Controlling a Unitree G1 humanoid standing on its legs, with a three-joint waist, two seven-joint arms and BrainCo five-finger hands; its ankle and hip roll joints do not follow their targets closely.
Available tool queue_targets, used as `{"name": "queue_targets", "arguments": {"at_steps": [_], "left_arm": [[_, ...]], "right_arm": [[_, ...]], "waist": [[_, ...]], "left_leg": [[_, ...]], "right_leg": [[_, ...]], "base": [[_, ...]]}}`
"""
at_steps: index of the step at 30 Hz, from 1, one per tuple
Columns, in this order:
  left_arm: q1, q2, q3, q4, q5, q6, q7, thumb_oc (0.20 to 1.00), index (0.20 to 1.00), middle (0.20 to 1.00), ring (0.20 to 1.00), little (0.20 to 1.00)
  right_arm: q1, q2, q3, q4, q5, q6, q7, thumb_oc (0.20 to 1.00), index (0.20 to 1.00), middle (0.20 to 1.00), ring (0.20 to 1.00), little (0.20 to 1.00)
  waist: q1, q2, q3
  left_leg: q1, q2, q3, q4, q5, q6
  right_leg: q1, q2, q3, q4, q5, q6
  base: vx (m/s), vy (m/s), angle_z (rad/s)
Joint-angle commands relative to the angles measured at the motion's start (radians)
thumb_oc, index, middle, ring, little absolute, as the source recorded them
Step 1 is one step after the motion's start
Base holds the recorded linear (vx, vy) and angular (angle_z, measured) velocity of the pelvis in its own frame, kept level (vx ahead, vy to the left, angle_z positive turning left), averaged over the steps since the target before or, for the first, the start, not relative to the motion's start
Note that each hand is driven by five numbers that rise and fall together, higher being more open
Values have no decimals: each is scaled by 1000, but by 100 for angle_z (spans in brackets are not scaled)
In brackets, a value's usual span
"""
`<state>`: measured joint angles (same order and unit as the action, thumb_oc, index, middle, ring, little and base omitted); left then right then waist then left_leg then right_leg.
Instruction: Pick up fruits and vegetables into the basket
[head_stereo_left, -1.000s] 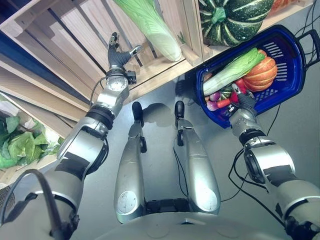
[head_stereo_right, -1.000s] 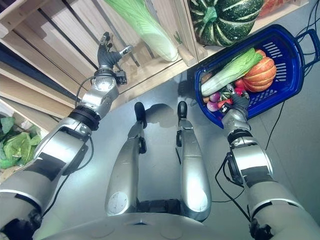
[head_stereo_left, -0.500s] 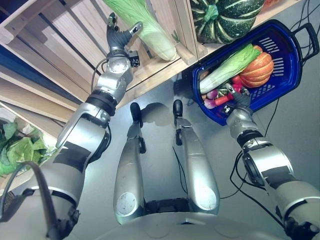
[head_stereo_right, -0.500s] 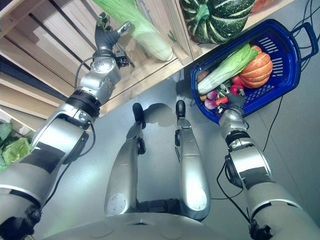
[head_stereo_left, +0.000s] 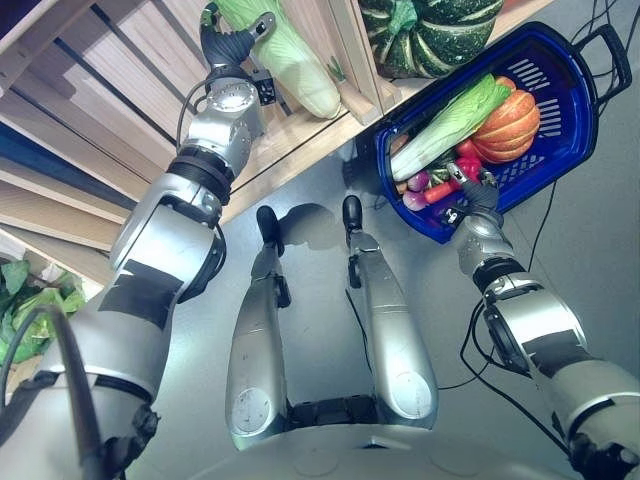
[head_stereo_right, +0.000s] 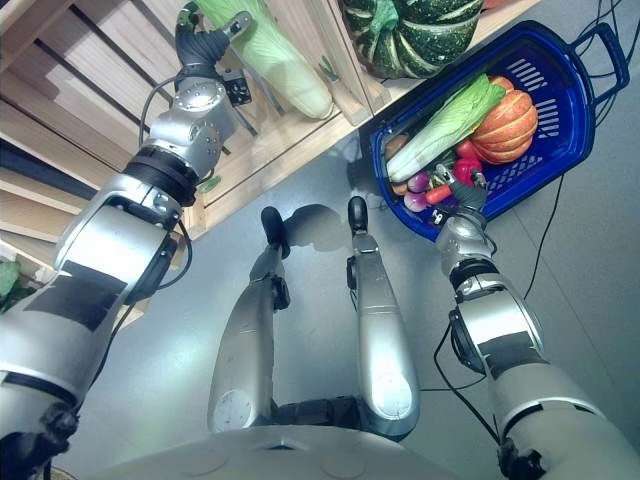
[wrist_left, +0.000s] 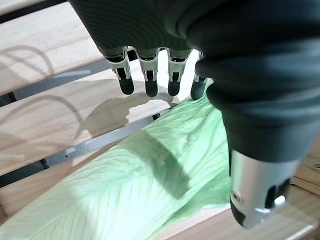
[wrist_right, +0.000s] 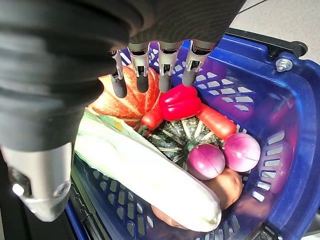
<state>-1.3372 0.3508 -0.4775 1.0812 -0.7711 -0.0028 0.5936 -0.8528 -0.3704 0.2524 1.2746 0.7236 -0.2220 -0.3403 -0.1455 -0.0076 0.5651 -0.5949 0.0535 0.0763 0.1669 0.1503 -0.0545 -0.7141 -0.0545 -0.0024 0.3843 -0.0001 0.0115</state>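
So the left hand (head_stereo_left: 232, 42) has crept up the wooden crate (head_stereo_left: 150, 60) over the last second and is now right at the napa cabbage (head_stereo_left: 290, 55) lying at about 12 o'clock in the head view. In its wrist view the fingers (wrist_left: 147, 80) are spread wide, hanging over the leafy end with the thumb on the other side, nothing gripped yet. Looks like the grab is about to happen, though I can't tell if anything's actually touching the leaves.

The right hand (head_stereo_left: 478, 195) sits at the near rim of the blue basket (head_stereo_left: 590, 110) at 2 o'clock, fingers relaxed and empty above the load. Already in there: another cabbage (wrist_right: 145, 175), an orange pumpkin (head_stereo_left: 510, 115), a red pepper (wrist_right: 180, 102) and purple onions (wrist_right: 205, 161). A green squash (head_stereo_left: 420, 35) waits in the next crate bay. The divider slat beside the cabbage could snag the lift.
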Motion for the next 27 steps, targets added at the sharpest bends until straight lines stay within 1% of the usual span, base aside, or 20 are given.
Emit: {"name": "queue_targets", "arguments": {"at_steps": [1, 5, 9, 16, 18, 21, 22, 27], "left_arm": [[-89, 7, 26, 106, -52, -15, -13, 1000, 1000, 1000, 1000, 1000], [-111, 11, 29, 154, -82, -1, -18, 1000, 1000, 1000, 1000, 1000], [-119, 13, 26, 182, -55, 18, -7, 1000, 1000, 1000, 1000, 1000], [-132, 11, 14, 230, -33, 44, -17, 1000, 1000, 1000, 1000, 1000], [-132, 7, 13, 238, -49, 48, -24, 1000, 1000, 1000, 1000, 1000], [-132, -2, 10, 242, -57, 60, -59, 1000, 1000, 1000, 1000, 1000], [-131, -7, 6, 242, -56, 74, -68, 1000, 1000, 1000, 1000, 1000], [-137, -19, -15, 242, -9, 111, -93, 1000, 1000, 1000, 1000, 1000]], "right_arm": [[15, -20, 37, 2, -9, -46, -1, 1000, 1000, 1000, 1000, 1000], [7, -19, 47, 5, -11, -58, -3, 1000, 1000, 1000, 1000, 1000], [3, -17, 53, 2, -8, -61, -6, 1000, 1000, 1000, 1000, 1000], [-13, -14, 63, 2, 3, -69, -5, 1000, 1000, 1000, 1000, 1000], [-14, -13, 67, -1, 6, -74, -6, 1000, 1000, 1000, 1000, 1000], [-17, -7, 68, -4, 2, -77, -13, 1000, 1000, 1000, 1000, 1000], [-17, -7, 69, -5, 3, -76, -14, 1000, 1000, 1000, 1000, 1000], [-27, -9, 72, -7, 0, -67, -12, 1000, 1000, 1000, 1000, 1000]], "waist": [[-15, -20, -45], [-22, -18, -45], [-25, -20, -45], [-29, -23, -45], [-31, -24, -45], [-33, -23, -45], [-34, -23, -45], [-38, -23, -45]], "left_leg": [[-66, -20, -12, 109, -126, -9], [-77, -17, -7, 110, -124, -11], [-83, -17, -6, 110, -123, -12], [-98, -12, -5, 110, -118, -14], [-103, -12, -3, 108, -117, -15], [-111, -10, -3, 111, -116, -16], [-112, -9, -2, 111, -116, -16], [-116, -6, 1, 111, -114, -15]], "right_leg": [[22, 17, -44, -62, -10, 28], [7, 17, -42, -56, -11, 27], [1, 18, -41, -55, -11, 27], [-16, 20, -40, -55, -8, 27], [-21, 21, -39, -57, -7, 28], [-29, 21, -38, -55, -6, 29], [-31, 21, -37, -55, -6, 29], [-38, 22, -35, -54, -2, 30]], "base": [[0, 0, 0], [13, 3, -4], [7, -5, -3], [2, -4, -1], [0, 0, 0], [0, -2, -1], [0, 0, 0], [0, 0, 0]]}}
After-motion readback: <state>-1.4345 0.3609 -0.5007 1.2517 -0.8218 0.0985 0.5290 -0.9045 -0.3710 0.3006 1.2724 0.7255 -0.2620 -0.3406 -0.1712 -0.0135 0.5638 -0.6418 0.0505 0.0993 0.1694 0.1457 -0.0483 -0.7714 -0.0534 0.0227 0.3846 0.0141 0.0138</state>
